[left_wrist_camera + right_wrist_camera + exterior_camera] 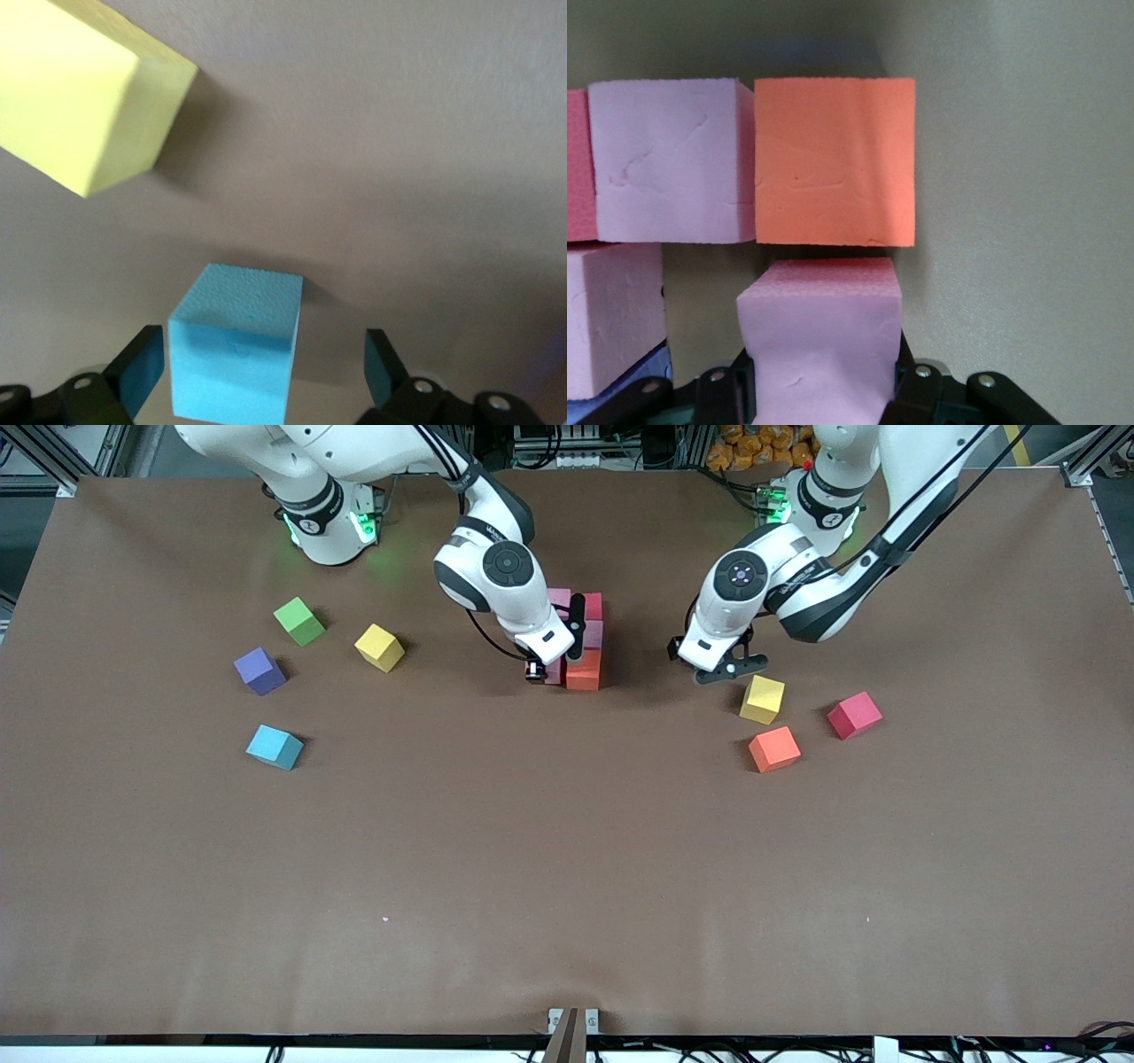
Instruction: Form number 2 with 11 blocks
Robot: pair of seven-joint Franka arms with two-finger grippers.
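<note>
Right wrist view: a pink cube (pixel 821 341) is clamped between the closed fingers of the right gripper (pixel 824 390), just beside the orange cube (pixel 834 159) of the partly built cluster (pixel 580 642) at mid-table. The left gripper (pixel 266 376) is spread wide around a blue cube (pixel 235 350), with gaps visible on both sides, near a yellow cube (pixel 762 699). Loose orange (pixel 774 748) and red (pixel 854 715) cubes are seen toward the left arm's end; purple (pixel 260 670) and blue (pixel 275 747) cubes toward the right arm's end.
</note>
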